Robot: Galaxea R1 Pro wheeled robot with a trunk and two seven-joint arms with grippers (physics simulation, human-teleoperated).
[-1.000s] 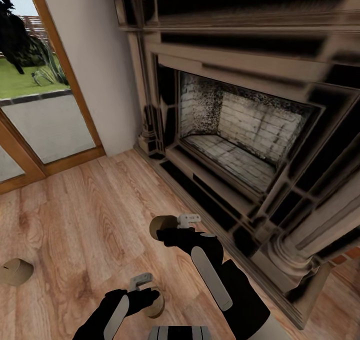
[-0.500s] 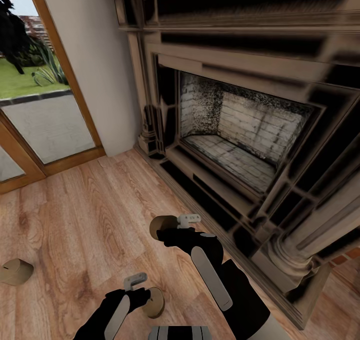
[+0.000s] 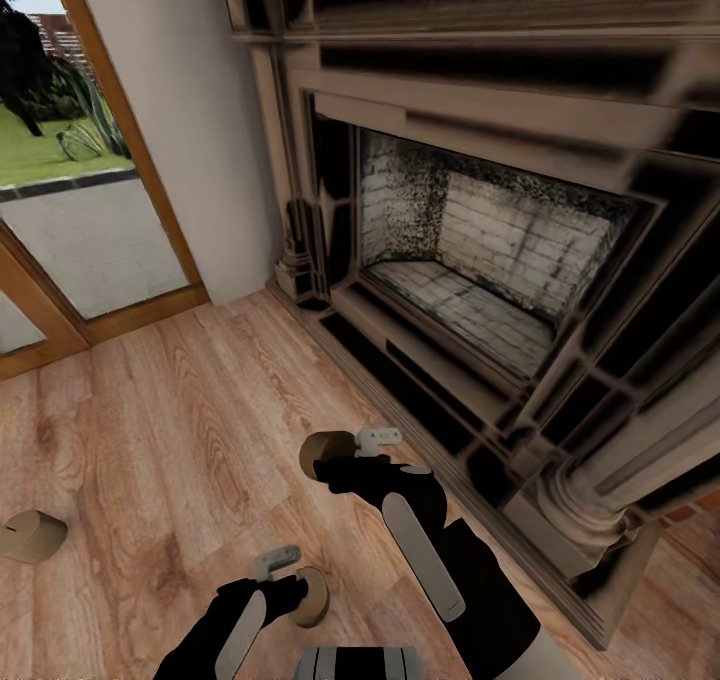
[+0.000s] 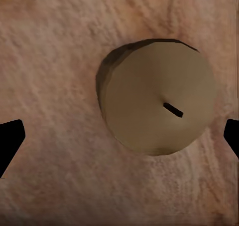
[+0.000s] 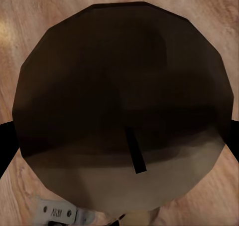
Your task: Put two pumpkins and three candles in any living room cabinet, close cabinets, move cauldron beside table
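Right gripper point(image 3: 345, 452) clasps a candle point(image 3: 322, 450) (fireplace point(image 3: 470, 260) beside).

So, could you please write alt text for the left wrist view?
A squat olive-grey candle with a short dark wick stands upright on the light wood plank floor, seen from above. The dark tips of the left end effector sit wide apart at either edge, not touching it.
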